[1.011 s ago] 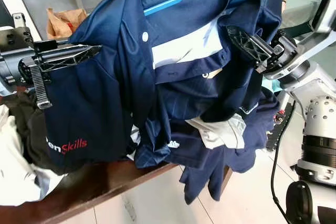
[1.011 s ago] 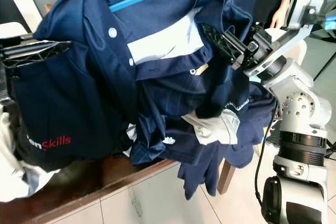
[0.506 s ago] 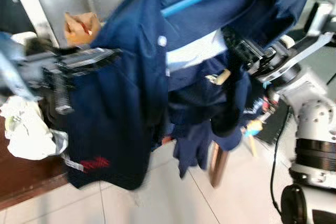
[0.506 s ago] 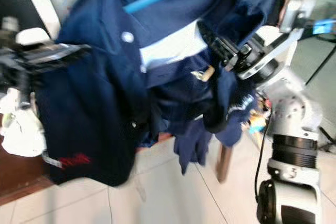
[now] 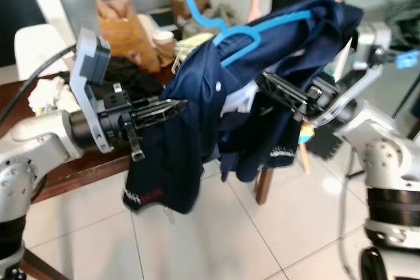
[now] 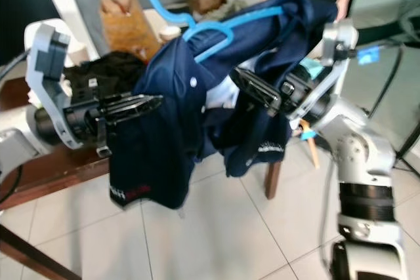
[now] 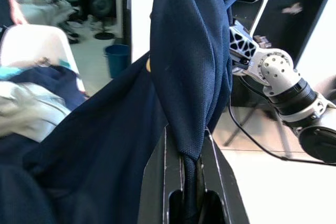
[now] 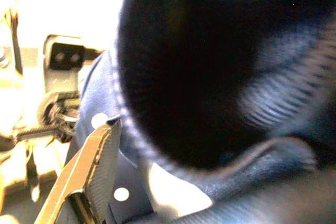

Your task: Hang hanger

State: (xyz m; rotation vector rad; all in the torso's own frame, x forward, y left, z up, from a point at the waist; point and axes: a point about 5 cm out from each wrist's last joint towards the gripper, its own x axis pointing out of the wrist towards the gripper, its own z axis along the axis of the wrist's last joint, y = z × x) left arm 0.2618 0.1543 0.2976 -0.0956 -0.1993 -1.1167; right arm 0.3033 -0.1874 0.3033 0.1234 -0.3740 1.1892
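**Shirt and hanger held clear of the table**

Head views: a second ago the navy shirt [image 5: 197, 116] already hung in front of the table [image 5: 72, 168]; now it still hangs free between both grippers, with the blue hanger [image 5: 230, 37] hook uppermost, ready to carry to a rail.

Left wrist view: the left gripper [image 7: 191, 174] pinches a fold of fabric.

Right wrist view: the right gripper [image 5: 279, 91] is buried in cloth; its jaws, I cannot tell.

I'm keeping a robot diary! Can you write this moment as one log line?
left pincer: shut on navy shirt | right pincer: in shirt folds | blue hanger: inside shirt, held up, not hung
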